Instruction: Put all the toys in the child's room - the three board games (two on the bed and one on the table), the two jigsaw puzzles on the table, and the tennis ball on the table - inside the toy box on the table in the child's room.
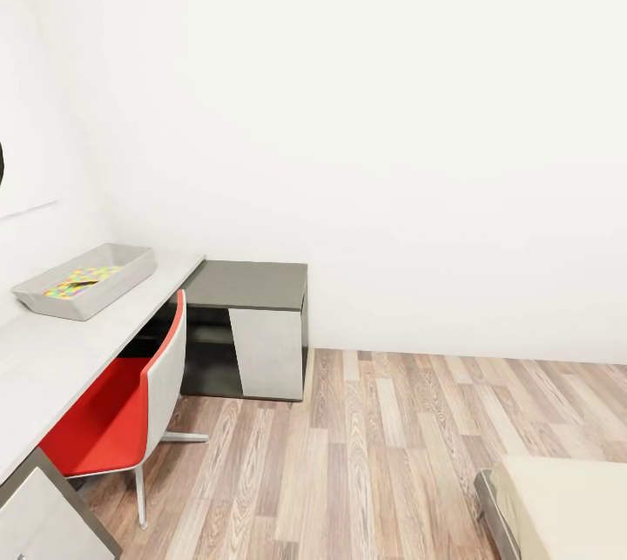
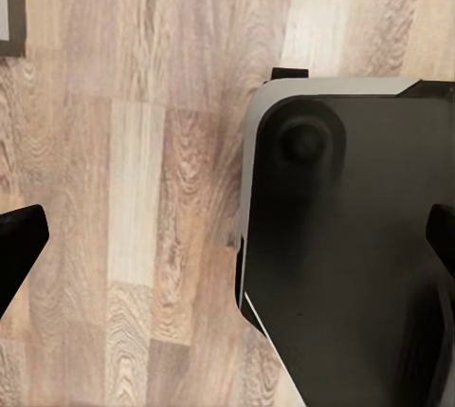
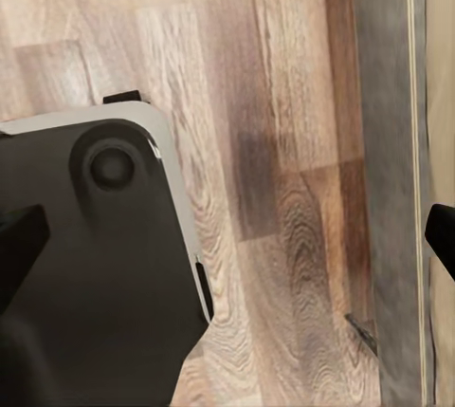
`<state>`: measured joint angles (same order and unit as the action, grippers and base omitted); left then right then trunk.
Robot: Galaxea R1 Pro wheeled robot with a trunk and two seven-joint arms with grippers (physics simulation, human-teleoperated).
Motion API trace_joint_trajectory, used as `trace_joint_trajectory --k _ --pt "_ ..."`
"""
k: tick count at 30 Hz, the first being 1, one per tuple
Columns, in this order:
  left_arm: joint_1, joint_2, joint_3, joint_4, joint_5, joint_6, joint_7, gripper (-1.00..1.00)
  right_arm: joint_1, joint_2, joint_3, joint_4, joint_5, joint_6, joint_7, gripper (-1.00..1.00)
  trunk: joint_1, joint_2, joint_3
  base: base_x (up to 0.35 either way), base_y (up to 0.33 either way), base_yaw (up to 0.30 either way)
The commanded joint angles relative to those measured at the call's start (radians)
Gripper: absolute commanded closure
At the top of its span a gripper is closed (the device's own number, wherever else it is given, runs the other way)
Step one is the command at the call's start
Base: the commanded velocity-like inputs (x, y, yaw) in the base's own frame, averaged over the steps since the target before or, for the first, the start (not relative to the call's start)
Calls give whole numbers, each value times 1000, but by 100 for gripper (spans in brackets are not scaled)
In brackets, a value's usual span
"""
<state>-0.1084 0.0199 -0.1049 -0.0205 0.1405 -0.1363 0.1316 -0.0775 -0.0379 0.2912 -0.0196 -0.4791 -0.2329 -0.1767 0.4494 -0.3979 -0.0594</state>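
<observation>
White walls and a wood-plank floor [image 1: 392, 447] make up the child's room, with the long pale surface [image 1: 61, 351] running along the left wall in the head view and joining a lower dark grey cabinet [image 1: 248, 286] with a light panel. On that surface, toward its far end, sits the toy box [image 1: 52, 297], a shallow light-grey tray; a jigsaw puzzle [image 1: 85, 280] in bright yellow, green and red lies flat inside it, so at least one toy seems already stowed, though what else the tray holds is too small to tell. A red and white chair [image 1: 122, 412] is tucked against the surface. At the lower right corner of the head view the beige bed [image 1: 566, 508] edges in, and this is probably where the robot is headed, since board games are due to be fetched from it. Both arms hang low with cameras facing the floor, a carrying posture that suits driving. In the left wrist view the left gripper [image 2: 227, 241] has its fingers spread wide, empty, above planks and the robot's dark base [image 2: 351, 236]. In the right wrist view the right gripper [image 3: 227, 231] is likewise spread and holds nothing; beside it runs what looks like the bed's grey frame [image 3: 389, 189], suggesting the base is already near the bed.
</observation>
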Motion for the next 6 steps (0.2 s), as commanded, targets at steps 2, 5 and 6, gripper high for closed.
trace_joint_trajectory --k 2,5,6 --pt "-1 0 -9 1 11 -3 2 -100 -1 2 9 0 -8 -2 -3 -100 1 -2 -2 0 0 0" --pt "-1 0 -10 1 11 -3 2 -100 -1 4 9 0 -9 -2 -3 -100 1 -2 -2 0 0 0" --pt "-1 0 -10 1 11 -3 2 -100 0 4 9 0 -10 -2 -3 -100 1 -2 -2 0 0 0"
